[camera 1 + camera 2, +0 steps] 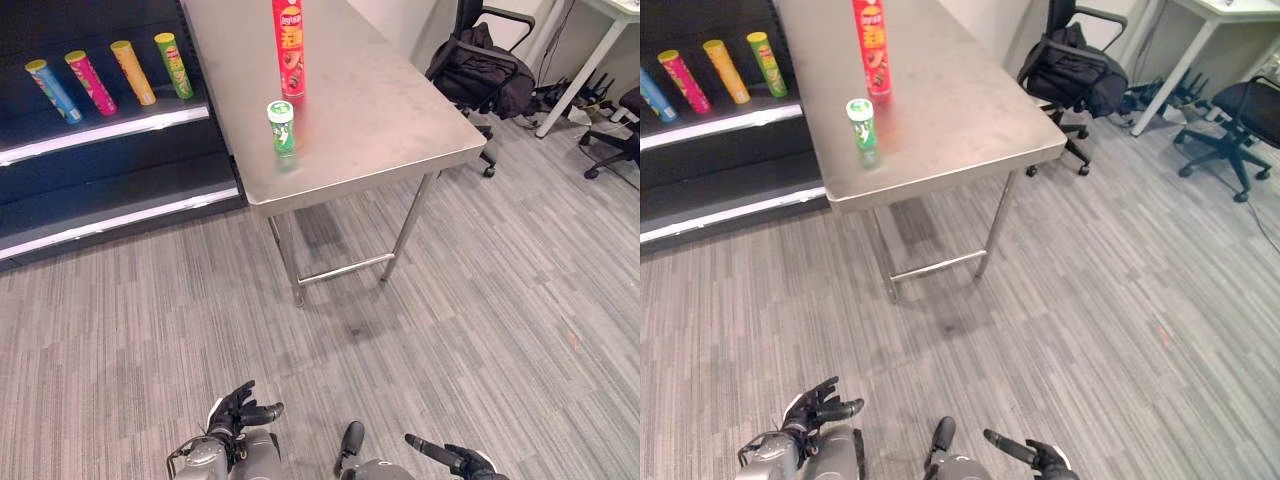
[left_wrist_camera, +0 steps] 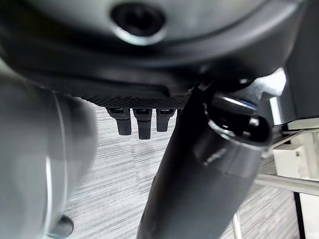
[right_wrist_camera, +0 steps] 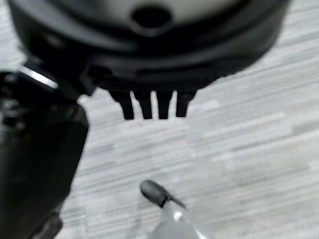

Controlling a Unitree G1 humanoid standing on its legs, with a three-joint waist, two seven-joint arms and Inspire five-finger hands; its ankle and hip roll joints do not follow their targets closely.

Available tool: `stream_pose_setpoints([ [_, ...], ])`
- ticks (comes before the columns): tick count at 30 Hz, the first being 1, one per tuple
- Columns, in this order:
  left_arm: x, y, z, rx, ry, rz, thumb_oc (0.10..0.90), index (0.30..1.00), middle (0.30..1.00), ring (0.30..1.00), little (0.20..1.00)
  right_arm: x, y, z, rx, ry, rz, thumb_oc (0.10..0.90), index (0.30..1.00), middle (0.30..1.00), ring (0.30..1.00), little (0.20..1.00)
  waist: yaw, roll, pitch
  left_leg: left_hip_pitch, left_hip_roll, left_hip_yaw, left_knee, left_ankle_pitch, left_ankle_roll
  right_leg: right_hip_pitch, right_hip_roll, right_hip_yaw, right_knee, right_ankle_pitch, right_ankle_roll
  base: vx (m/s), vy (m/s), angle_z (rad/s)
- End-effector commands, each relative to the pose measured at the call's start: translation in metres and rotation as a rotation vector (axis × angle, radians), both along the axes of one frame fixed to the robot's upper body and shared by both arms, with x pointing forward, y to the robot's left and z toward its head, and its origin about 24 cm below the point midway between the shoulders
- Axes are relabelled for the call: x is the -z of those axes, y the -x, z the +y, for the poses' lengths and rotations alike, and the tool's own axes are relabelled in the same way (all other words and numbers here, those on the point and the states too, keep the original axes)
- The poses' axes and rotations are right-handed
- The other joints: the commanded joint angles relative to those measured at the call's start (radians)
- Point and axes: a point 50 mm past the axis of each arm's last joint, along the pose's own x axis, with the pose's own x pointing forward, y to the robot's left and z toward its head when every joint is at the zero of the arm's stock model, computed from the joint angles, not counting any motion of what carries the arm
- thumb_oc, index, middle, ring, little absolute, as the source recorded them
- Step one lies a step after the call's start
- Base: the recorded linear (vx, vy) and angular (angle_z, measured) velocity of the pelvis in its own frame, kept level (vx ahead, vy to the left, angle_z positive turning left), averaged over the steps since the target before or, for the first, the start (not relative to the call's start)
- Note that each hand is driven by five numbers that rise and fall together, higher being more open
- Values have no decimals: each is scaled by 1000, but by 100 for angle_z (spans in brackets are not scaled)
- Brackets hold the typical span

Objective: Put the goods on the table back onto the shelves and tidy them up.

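Tall red can [image 1: 289, 50] at twelve o'clock and short green can [image 1: 282, 127] stand on the counter [image 1: 400, 110]; probably light, rigid, slippery, best gripped mid-body. Left hand [image 1: 238, 408] and right hand [image 1: 452, 458] hang empty, fingers relaxed.

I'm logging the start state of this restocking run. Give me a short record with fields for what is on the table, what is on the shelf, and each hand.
table: steel table, bearing two cans
on table, tall: red can, upright
on table, short: green can, upright, nearer the robot than the red one, apart from it
shelf: dark shelf left of the table
on shelf: blue can, pink can, orange can, green tall can, in a row
left hand: low, over the floor, open, holding nothing
right hand: low, over the floor, open, holding nothing
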Motion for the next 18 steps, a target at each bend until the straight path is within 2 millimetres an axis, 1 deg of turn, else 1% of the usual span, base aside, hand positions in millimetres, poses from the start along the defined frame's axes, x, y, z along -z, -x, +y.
stream_pose_setpoints([
  [1,-20,-25,5,62,-46,-137,800,900,900,900,900,-9,8,-30,3,105,-11,800,900,900,900,900,20,0,-33,76,77,-27,-240,158,11,75,-158,34,13,-81,205,314,438,0],
  [2,-20,-27,1,70,-35,-143,800,900,900,900,900,-10,7,-32,15,108,-15,800,900,900,900,900,20,21,-49,92,100,-33,-345,188,-9,100,-180,45,13,-91,230,263,429,2],
  [3,-20,-26,0,67,-32,-143,800,900,900,900,900,-9,9,-31,12,103,-9,800,900,900,900,900,22,28,-57,103,88,-42,-350,175,-18,108,-194,49,16,-86,239,396,585,6],
  [4,-19,-26,-2,80,-30,-135,800,900,900,900,900,-9,9,-30,10,98,-10,800,900,900,900,900,18,29,-68,108,66,-44,-351,163,-27,110,-225,48,32,-76,250,263,445,-11],
  [5,-20,-27,-1,99,-40,-141,800,900,900,900,900,-8,9,-28,14,93,-11,800,900,900,900,900,21,20,-76,112,38,-38,-339,145,-18,113,-266,58,49,-63,265,234,432,-21],
  [6,-23,-29,0,113,-48,-152,800,900,900,900,900,-8,6,-26,6,90,-15,800,900,900,900,900,26,10,-77,113,11,-31,-320,129,-1,97,-299,82,87,-47,271,224,533,-35],
  [7,-26,-31,8,125,-82,-155,800,900,900,900,900,-10,-7,-18,-12,71,-48,800,900,900,900,900,32,-2,-74,122,-33,5,-316,103,38,47,-352,101,165,8,272,174,503,-35],
  [8,-27,-31,14,128,-105,-151,800,900,900,900,900,-11,-14,-14,-38,67,-65,800,900,900,900,900,41,-6,-70,144,-61,32,-329,94,58,24,-381,105,208,38,271,150,512,-41],
  [9,-30,-33,19,124,-119,-158,800,900,900,900,900,-13,-19,-12,-60,69,-76,800,900,900,900,900,47,-5,-67,158,-81,46,-342,86,75,2,-401,100,249,60,265,72,259,-34],
  [10,-30,-33,19,124,-119,-158,800,900,900,900,900,-13,-20,-11,-60,68,-76,800,900,900,900,900,48,-5,-67,158,-82,47,-342,86,75,1,-402,101,250,60,266,120,366,-35],
  [11,-33,-35,28,102,-142,-163,800,900,900,900,900,-16,-30,-7,-91,69,-109,800,900,900,900,900,51,-1,-63,184,-119,64,-355,66,102,-19,-441,60,309,109,262,85,244,-18],
  [12,-33,-35,28,101,-143,-163,800,900,900,900,900,-16,-31,-7,-91,69,-109,800,900,900,900,900,51,-2,-62,184,-121,64,-355,66,103,-19,-443,61,310,109,263,125,338,4],
  [13,-33,-35,33,96,-159,-155,800,900,900,900,900,-17,-33,-4,-106,67,-121,800,900,900,900,900,52,0,-60,192,-132,70,-359,58,111,-22,-445,43,328,111,264,119,257,27],
  [14,-33,-35,35,77,-160,-149,800,900,900,900,900,-17,-36,1,-125,59,-133,800,900,900,900,900,36,6,-54,209,-146,69,-361,45,123,-65,-396,85,368,90,244,119,255,21],
  [15,-33,-35,35,77,-159,-149,800,900,900,900,900,-18,-36,1,-125,59,-133,800,900,900,900,900,38,6,-54,209,-146,71,-361,45,122,-67,-396,87,370,89,244,123,223,7],
  [16,-33,-35,38,63,-163,-152,800,900,900,900,900,-18,-37,2,-140,61,-134,800,900,900,900,900,34,7,-51,218,-152,78,-361,40,125,-77,-369,88,353,74,240,152,130,1],
  [17,-32,-33,40,49,-164,-143,800,900,900,900,900,-19,-40,3,-159,65,-140,800,900,900,900,900,33,12,-47,236,-158,86,-361,15,119,-84,-324,52,331,24,246,153,127,0],
  [18,-32,-33,40,49,-164,-143,800,900,900,900,900,-19,-40,3,-159,65,-141,800,900,900,900,900,33,13,-45,237,-157,86,-361,14,118,-82,-323,51,332,23,245,169,115,-7],
])
